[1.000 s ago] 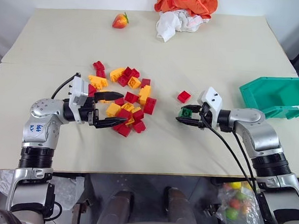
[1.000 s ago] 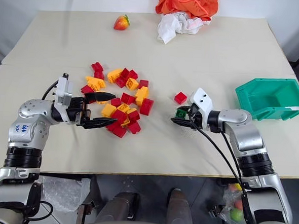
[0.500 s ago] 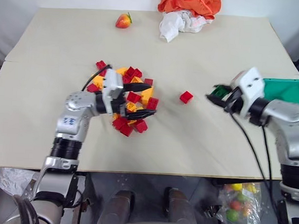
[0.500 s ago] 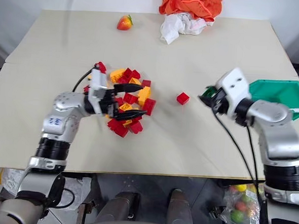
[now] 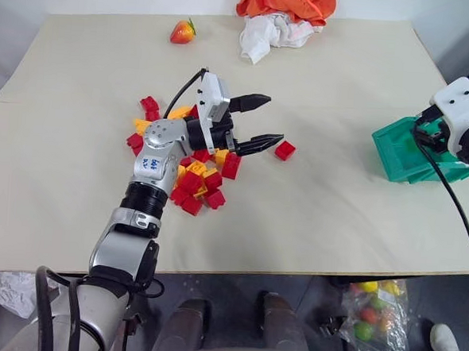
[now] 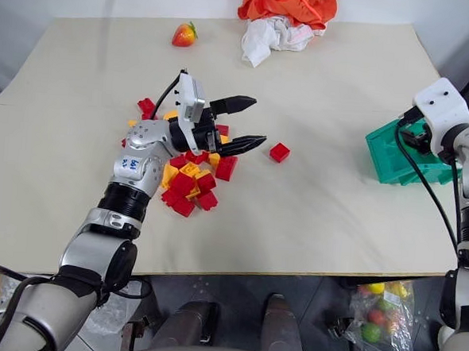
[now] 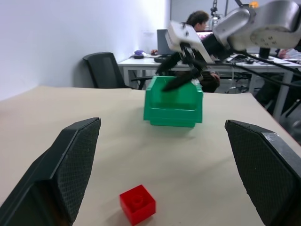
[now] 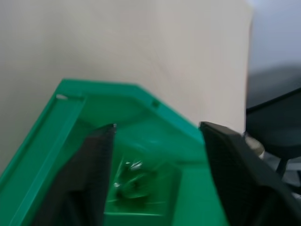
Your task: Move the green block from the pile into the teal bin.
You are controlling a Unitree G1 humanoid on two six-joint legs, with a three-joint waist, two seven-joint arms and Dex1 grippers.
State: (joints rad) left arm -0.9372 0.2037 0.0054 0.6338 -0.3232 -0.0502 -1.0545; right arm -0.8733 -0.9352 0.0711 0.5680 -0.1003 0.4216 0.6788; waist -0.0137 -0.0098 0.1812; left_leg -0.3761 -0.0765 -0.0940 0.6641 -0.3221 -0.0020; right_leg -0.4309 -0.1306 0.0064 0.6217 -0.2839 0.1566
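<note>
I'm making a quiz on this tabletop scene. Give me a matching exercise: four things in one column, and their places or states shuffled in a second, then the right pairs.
Things:
1. strawberry
2. lone red brick
3. teal bin
4. left gripper

Places or states:
A. open above the pile of bricks
B. near the table's right edge
C. far side of the table, left of the orange cloth
D. apart on the table, just right of the pile

Pairs: 1-C, 2-D, 3-B, 4-A

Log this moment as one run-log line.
right gripper: open over teal bin | green block: inside bin | left gripper: open above pile
</note>
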